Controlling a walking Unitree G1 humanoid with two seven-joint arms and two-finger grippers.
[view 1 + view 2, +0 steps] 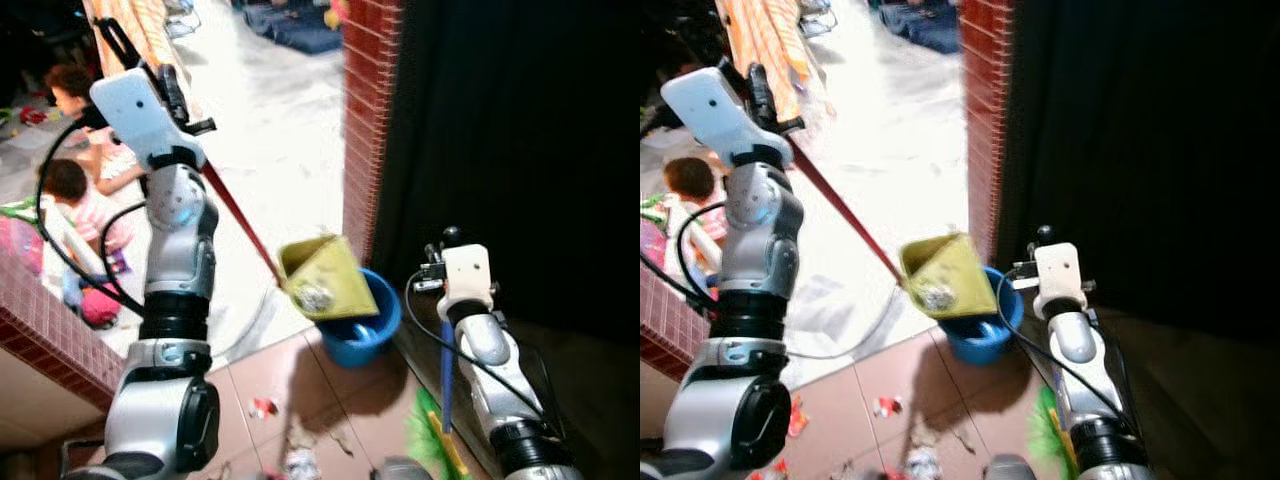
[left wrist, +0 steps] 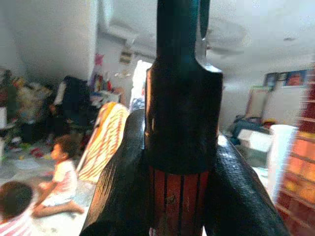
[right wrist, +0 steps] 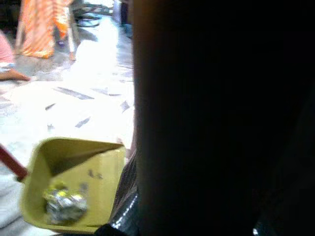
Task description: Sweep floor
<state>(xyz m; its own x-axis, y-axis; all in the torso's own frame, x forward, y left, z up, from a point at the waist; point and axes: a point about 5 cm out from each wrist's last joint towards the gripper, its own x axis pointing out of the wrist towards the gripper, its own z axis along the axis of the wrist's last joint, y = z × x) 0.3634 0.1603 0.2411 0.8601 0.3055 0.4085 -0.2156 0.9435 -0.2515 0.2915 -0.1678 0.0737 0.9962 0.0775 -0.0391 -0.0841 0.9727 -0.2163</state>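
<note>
My left gripper [image 1: 165,88] is raised high at the left and shut on the black-capped top of a long red handle [image 2: 179,206]; both black fingers [image 2: 123,187] clamp it. The handle [image 1: 235,215] slants down to a yellow-green dustpan [image 1: 330,265], which hangs tilted above a blue bucket [image 1: 368,328]. A crumpled ball of foil [image 1: 315,297] lies in the pan [image 3: 69,172]. At the lower right my right gripper [image 1: 438,262] holds a blue broom handle [image 1: 446,385] upright, with green bristles [image 1: 428,440] on the floor.
A red brick pillar [image 1: 366,110] stands just behind the bucket, with a dark opening to its right. A low brick wall [image 1: 50,330] runs at the left. Two children [image 1: 80,195] sit on the floor beyond it. Scraps of litter [image 1: 263,407] lie on the tiles.
</note>
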